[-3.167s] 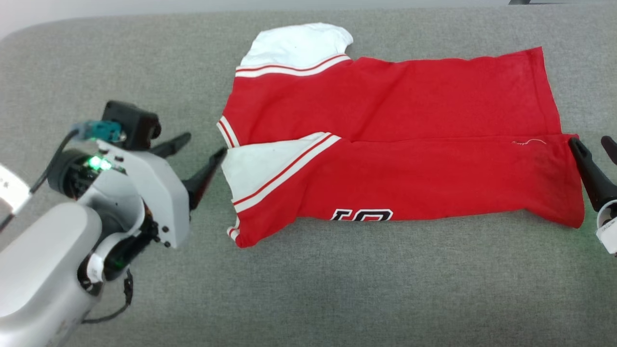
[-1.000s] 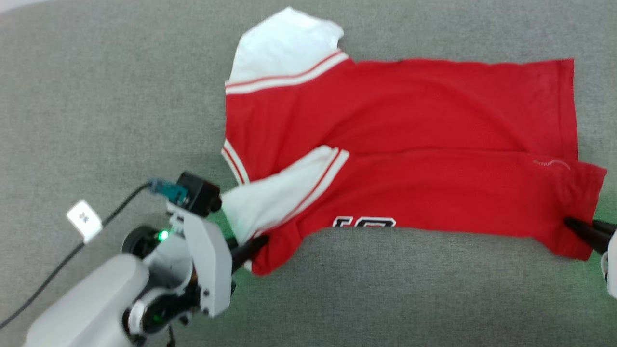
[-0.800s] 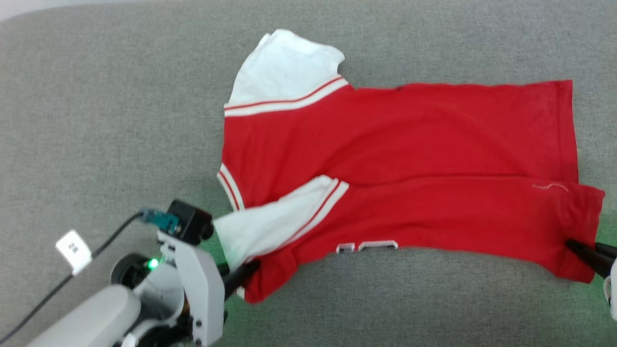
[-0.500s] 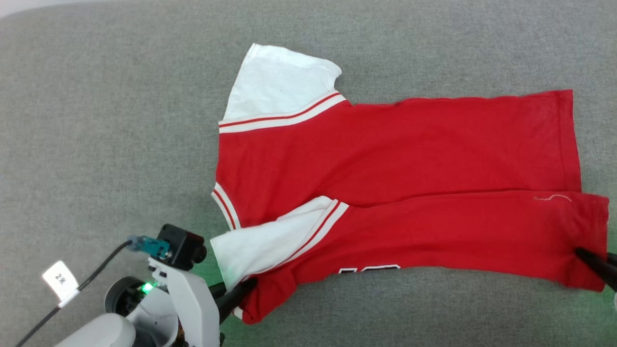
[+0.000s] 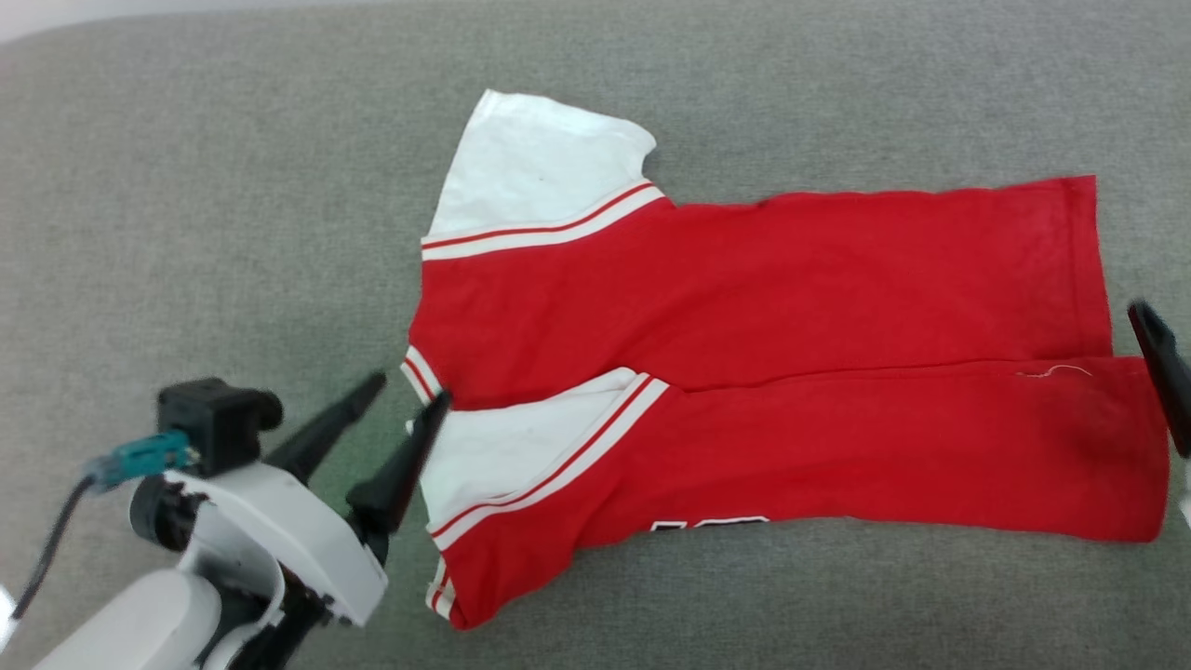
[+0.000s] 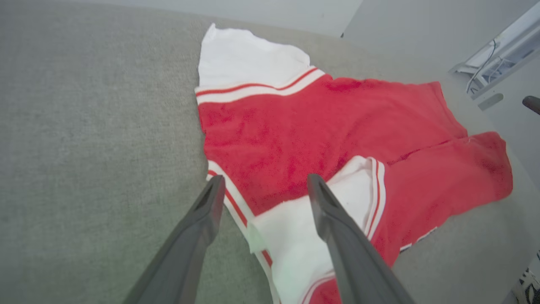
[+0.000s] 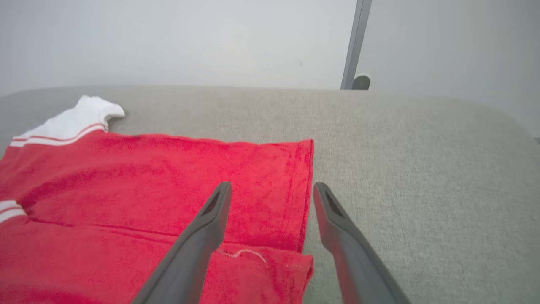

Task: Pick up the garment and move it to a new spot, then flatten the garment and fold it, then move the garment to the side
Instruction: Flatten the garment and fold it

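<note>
Site: the garment [image 5: 763,372] is lying flat on a grey fabric surface [image 5: 186,186], near the middle of the head view, nothing on top of it.
Long axis: it is running side to side across the robot's front.
Heading: the neck and sleeve end is pointing to the robot's left, the hem [image 5: 1098,270] to its right.
Lay of cloth: the near long side is lying folded over onto the body, its edge meeting the red back along a mid-line seam; the near sleeve [image 5: 502,465] is riding on that flap. A strip of black print [image 5: 712,524] is peeking out at the near fold.
Far sleeve: the white far sleeve [image 5: 540,167] is sticking out past the far edge, not yet tucked.
Left gripper: the left gripper [image 5: 409,389] is hanging at the neck end, jaws standing wide, gripping nothing; its fingers are straddling the striped neck trim. Contact with the cloth: cannot tell.
Right gripper: the right gripper [image 7: 273,185] is hovering at the hem end, jaws wide, holding nothing, one finger over red cloth and one over bare surface.
Why so placed: one gripper at each end of the flap is looking like a two-handed lengthwise fold, with the near half seemingly laid.
Reckoning: the far side is looking like the next panel to fold.
</note>
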